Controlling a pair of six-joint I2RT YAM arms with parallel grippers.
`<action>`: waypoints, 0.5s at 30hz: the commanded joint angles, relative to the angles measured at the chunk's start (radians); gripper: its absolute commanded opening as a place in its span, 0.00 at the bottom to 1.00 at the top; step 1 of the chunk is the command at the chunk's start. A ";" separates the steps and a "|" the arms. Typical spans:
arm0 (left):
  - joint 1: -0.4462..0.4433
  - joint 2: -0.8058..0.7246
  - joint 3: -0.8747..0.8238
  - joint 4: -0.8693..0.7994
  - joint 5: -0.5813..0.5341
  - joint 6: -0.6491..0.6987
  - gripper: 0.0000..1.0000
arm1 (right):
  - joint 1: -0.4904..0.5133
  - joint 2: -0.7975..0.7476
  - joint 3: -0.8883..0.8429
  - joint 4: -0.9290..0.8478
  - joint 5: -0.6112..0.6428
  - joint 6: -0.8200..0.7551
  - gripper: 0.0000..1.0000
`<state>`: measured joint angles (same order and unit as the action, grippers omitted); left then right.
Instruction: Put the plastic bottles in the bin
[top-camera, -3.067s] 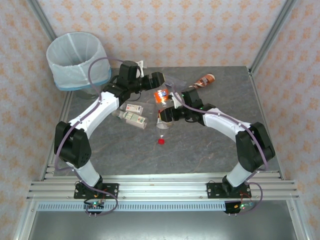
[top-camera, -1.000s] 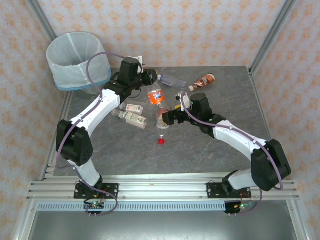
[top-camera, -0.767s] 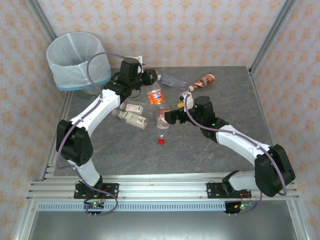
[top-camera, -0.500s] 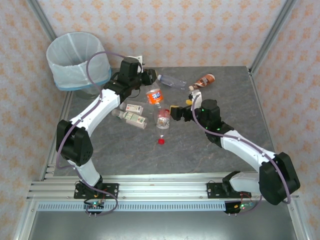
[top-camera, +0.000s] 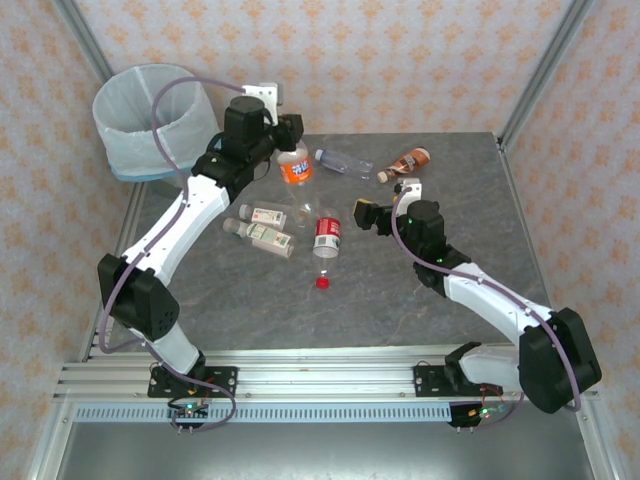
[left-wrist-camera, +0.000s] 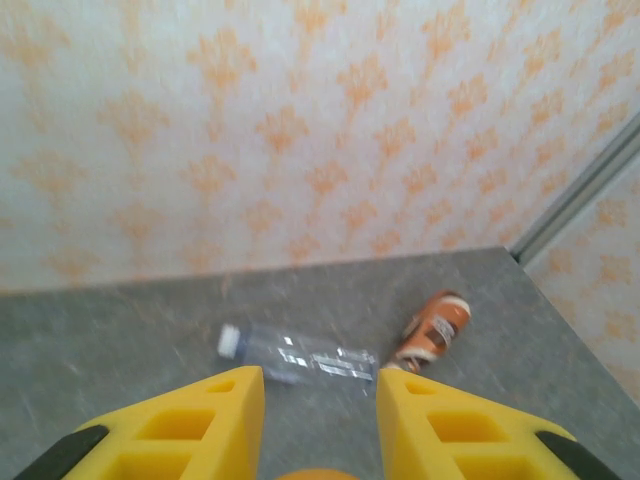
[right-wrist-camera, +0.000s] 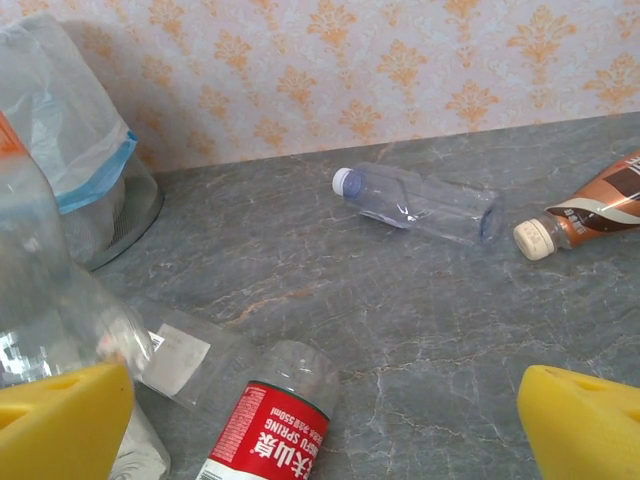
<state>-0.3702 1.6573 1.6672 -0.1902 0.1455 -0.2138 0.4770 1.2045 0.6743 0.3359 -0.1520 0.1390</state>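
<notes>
My left gripper (top-camera: 289, 145) is shut on the neck end of an orange-label bottle (top-camera: 296, 167), held above the table's back left, right of the bin (top-camera: 150, 118). In the left wrist view its yellow fingers (left-wrist-camera: 215, 420) flank an orange sliver at the bottom edge. My right gripper (top-camera: 362, 213) is open, just right of a red-label bottle (top-camera: 327, 233) lying on the table; in the right wrist view that red-label bottle (right-wrist-camera: 268, 432) lies below the open jaws. A clear bottle (top-camera: 345, 160), a brown bottle (top-camera: 405, 161) and two white-green bottles (top-camera: 264, 226) lie flat.
A red cap (top-camera: 322, 282) sits on the front end of the red-label bottle. The bin sits off the table's back-left corner. Metal frame posts (top-camera: 535, 70) and papered walls close the back.
My left gripper has risen and swung back-left toward the bin with the orange-label bottle. My right gripper has drawn back to the right, away from the red-label bottle.
</notes>
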 joint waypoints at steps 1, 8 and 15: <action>0.013 -0.040 0.071 0.048 -0.118 0.152 0.00 | -0.003 -0.015 -0.014 -0.011 0.029 0.022 0.99; 0.041 -0.013 0.179 0.073 -0.290 0.334 0.00 | -0.003 -0.015 -0.013 -0.012 0.029 0.031 0.99; 0.118 0.029 0.340 0.065 -0.386 0.341 0.00 | -0.004 -0.016 -0.015 -0.014 0.028 0.045 0.99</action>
<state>-0.2760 1.6699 1.9293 -0.1631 -0.1417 0.0883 0.4767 1.2041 0.6727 0.3286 -0.1371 0.1646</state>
